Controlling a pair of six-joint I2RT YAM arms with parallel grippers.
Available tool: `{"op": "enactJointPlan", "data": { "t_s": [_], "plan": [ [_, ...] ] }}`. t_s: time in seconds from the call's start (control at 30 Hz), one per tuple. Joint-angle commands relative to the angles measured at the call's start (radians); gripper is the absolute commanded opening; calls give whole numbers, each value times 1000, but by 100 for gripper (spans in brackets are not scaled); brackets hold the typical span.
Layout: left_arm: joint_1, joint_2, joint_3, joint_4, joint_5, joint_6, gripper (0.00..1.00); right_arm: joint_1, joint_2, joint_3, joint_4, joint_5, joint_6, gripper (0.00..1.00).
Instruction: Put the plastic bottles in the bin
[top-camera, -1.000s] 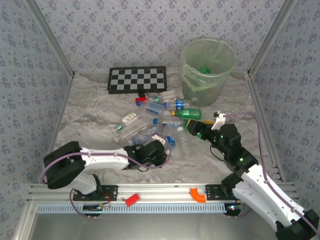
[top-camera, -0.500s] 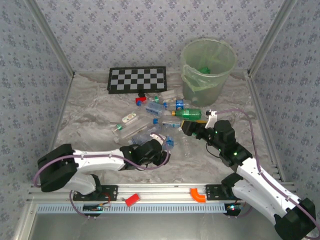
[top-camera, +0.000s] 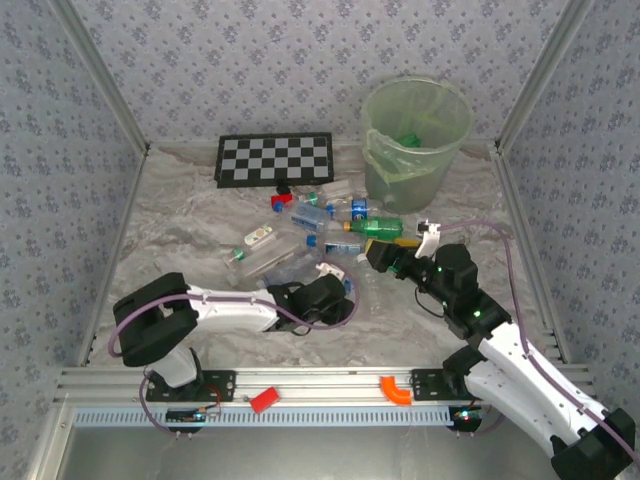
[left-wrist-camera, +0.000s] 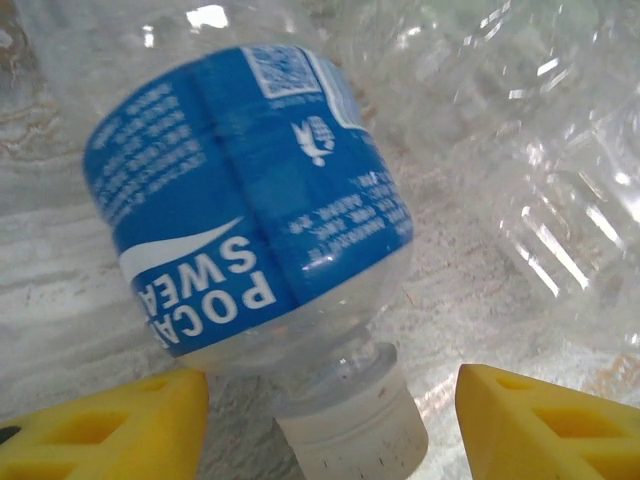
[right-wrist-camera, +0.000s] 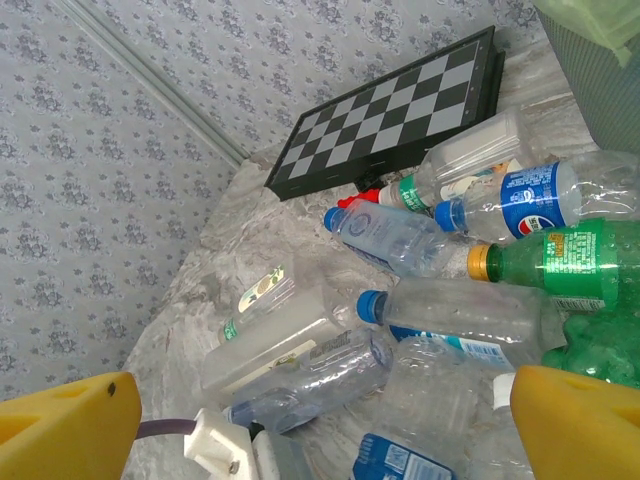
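Observation:
Several plastic bottles lie in a heap mid-table, clear ones with blue caps and a green one with a yellow cap. The pale-green bin stands at the back right with something green inside. My left gripper is low at the heap's near edge. In the left wrist view the gripper is open, its yellow fingers on either side of the white cap of a clear blue-labelled bottle, with a gap on each side. My right gripper hovers by the green bottle, wide open, holding nothing.
A black-and-white chequered board lies at the back left of the heap, with a small red block in front of it. Patterned walls close in the table on three sides. A red piece and an orange piece sit on the front rail.
My left gripper has opened from shut and slid right, up to the blue-labelled bottle's cap. The right gripper has stayed open and barely shifted.

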Motion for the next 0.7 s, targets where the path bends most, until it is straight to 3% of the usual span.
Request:
{"op": "enactJointPlan", "data": {
  "t_s": [0.0,0.17,0.4,0.67],
  "plan": [
    [-4,41,36,-50,-51,-23,62,6,-9,6,-15,15,-14,97],
    [-4,64,33,-66,-73,-36,49,7,-12,6,-15,13,-14,97],
    [-3,-4,-7,-59,-95,-24,17,7,0,3,2,11,-13,97],
    [-4,-208,-118,19,-95,60,16,8,75,48,5,-55,-20,95]
  ]
}}
